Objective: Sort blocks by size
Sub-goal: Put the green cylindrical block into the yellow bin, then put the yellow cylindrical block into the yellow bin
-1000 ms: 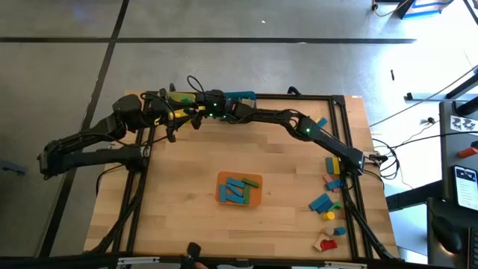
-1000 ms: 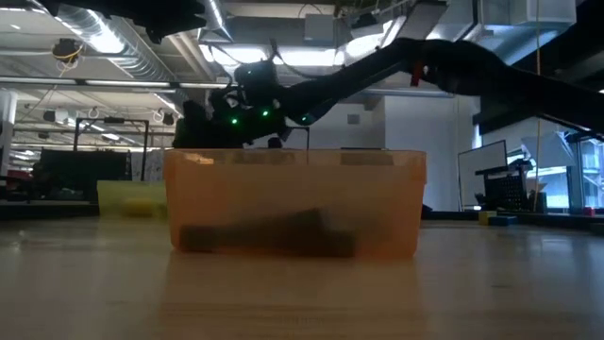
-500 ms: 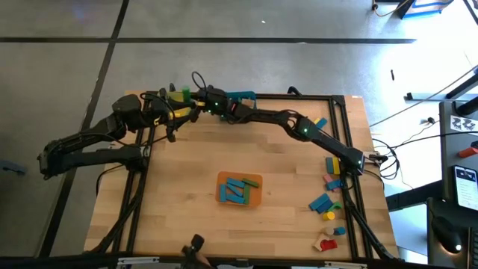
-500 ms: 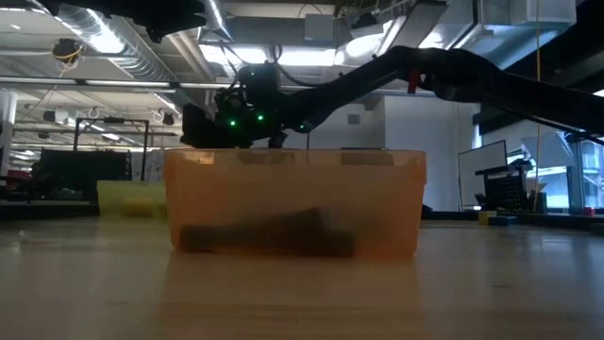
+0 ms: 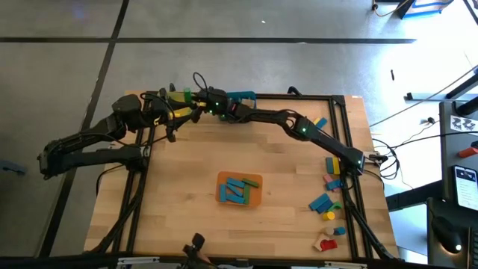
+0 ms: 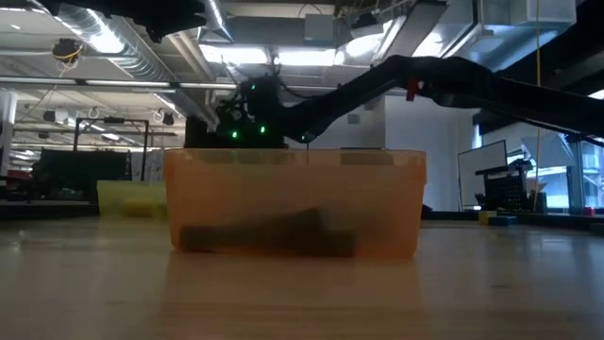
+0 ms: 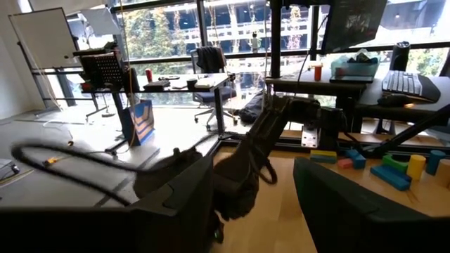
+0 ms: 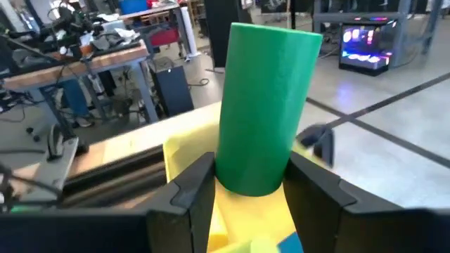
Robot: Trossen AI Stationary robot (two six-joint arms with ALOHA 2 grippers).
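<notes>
A green cylinder block (image 8: 267,105) stands between the fingers of my right gripper (image 8: 249,186), which is shut on it above the yellow bin (image 8: 186,151) at the table's far left (image 5: 181,97). The right arm reaches there from the right edge; its gripper (image 5: 190,99) shows dark in the low view (image 6: 247,118). My left gripper (image 7: 253,190) waits open with nothing between its fingers, beside the yellow bin (image 5: 166,116). Several loose blocks (image 5: 328,190) lie along the right edge. Blue and green blocks lie in the orange bin (image 5: 255,196). My right gripper pinches the green cylinder's curved sides near its lower end (image 8: 247,176) between its two fingers (image 8: 191,186). The fingers come in about level from the table's right side. The cylinder stands upright in the hold, lifted clear above the yellow bin.
A teal bin (image 5: 240,96) stands at the far edge, right of the yellow one. The orange bin (image 6: 294,203) sits mid-table toward the near edge. A black frame (image 5: 336,101) runs along the table's sides. Bare wood lies between the bins.
My right gripper, still holding the green cylinder, has edged toward the far left corner over the yellow bin, sinking a little and tipping its wrist.
</notes>
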